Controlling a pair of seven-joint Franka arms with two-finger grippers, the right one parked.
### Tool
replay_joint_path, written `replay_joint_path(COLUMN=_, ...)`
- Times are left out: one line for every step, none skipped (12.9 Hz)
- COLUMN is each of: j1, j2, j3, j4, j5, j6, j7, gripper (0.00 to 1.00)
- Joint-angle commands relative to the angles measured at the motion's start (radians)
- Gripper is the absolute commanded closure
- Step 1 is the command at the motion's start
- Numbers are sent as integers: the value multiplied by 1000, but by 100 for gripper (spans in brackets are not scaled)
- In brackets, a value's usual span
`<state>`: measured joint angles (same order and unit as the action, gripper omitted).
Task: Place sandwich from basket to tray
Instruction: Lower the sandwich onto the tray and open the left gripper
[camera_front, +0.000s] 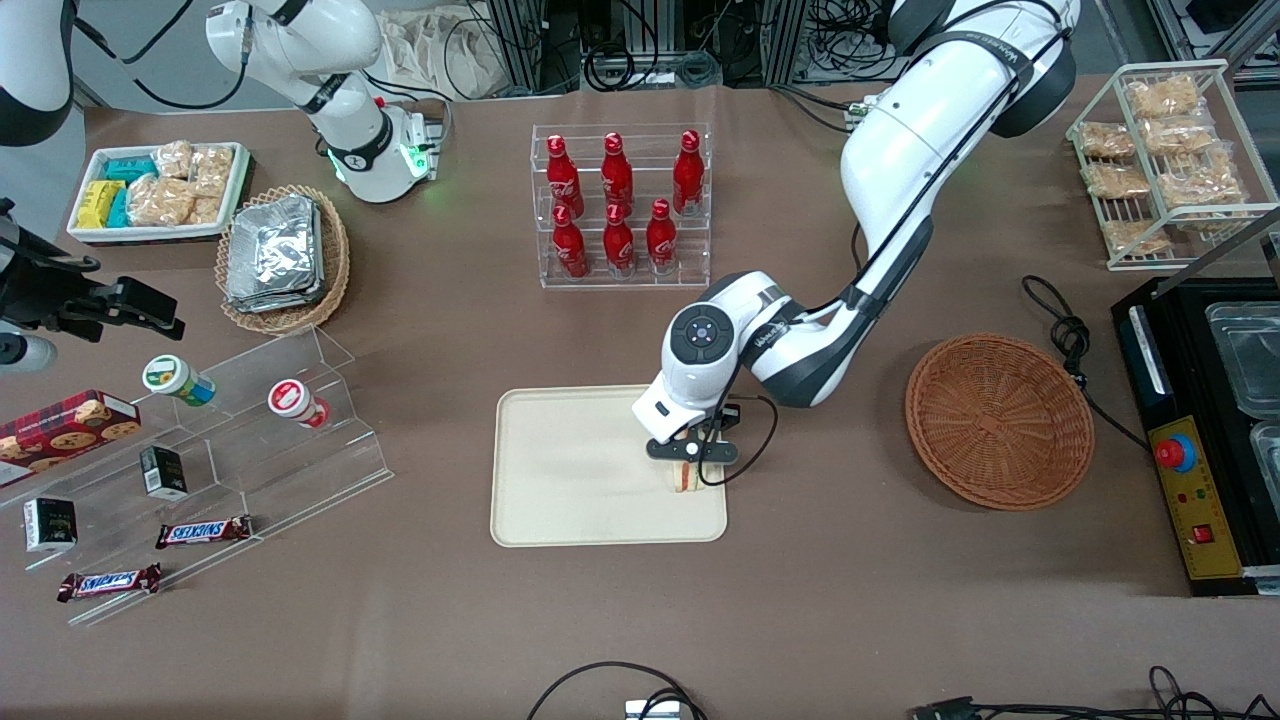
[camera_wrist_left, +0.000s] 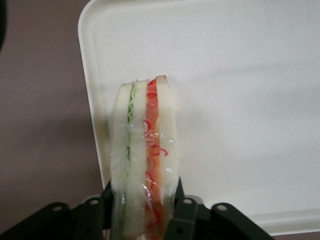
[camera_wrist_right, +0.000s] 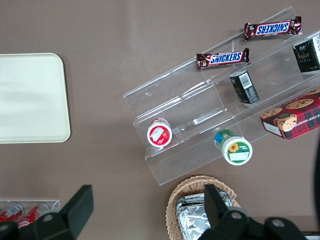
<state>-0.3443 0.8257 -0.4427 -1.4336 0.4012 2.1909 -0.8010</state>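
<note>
End effector (camera_front: 690, 462): clamped on sandwich (camera_wrist_left: 145, 155) over tray (camera_front: 560, 500) edge nearest basket (camera_front: 998, 420) (empty).
Risk: wedge could topple off the rim on release.

L arm bent low, wrist down, hand (camera_front: 690, 470) clamped on sandwich (camera_front: 685, 481)

The sandwich (camera_wrist_left: 145, 160) shows pale white bread with a green filling stripe and a red-orange one, under clear glossy wrap. The tray (camera_front: 560, 470) is plain cream. The basket (camera_front: 1000, 420) is reddish-brown woven wicker. The gripper (camera_front: 690, 452), which the rig note requires naming, is black at its fingers (camera_wrist_left: 186, 212) on a white arm, over the tray. The worktop (camera_front: 850, 600) is a flat brown. The bottles (camera_front: 618, 205) are red with white lettering.
</note>
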Motion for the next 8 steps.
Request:
replay_joint_path(j1=-16, j2=23, j3=6, j4=44, j5=21, j6=-7, j7=-26, gripper=17)
replay_joint_path(j1=-16, j2=23, j3=6, j4=54, j5=16, j6=-7, j7=-26, gripper=4)
replay_joint_path(j1=-16, j2=20, j3=6, j4=61, j5=15, j6=-7, j7=-27, gripper=2)
replay_joint_path(j1=-12, j2=12, j3=6, j4=62, j5=13, j6=-8, j7=-32, gripper=1)
replay_joint_path(j1=-5, j2=3, j3=6, j4=64, j5=11, j6=-13, j7=-55, gripper=1)
replay_joint_path(j1=-2, j2=-19, j3=6, j4=70, j5=10, j6=-19, j7=-79, gripper=1)
replay_joint_path(j1=5, j2=-46, j3=6, j4=74, j5=10, j6=-20, j7=-99, gripper=1)
replay_joint_path(j1=36, j2=-77, j3=6, j4=73, j5=7, j6=-31, j7=-128, gripper=0)
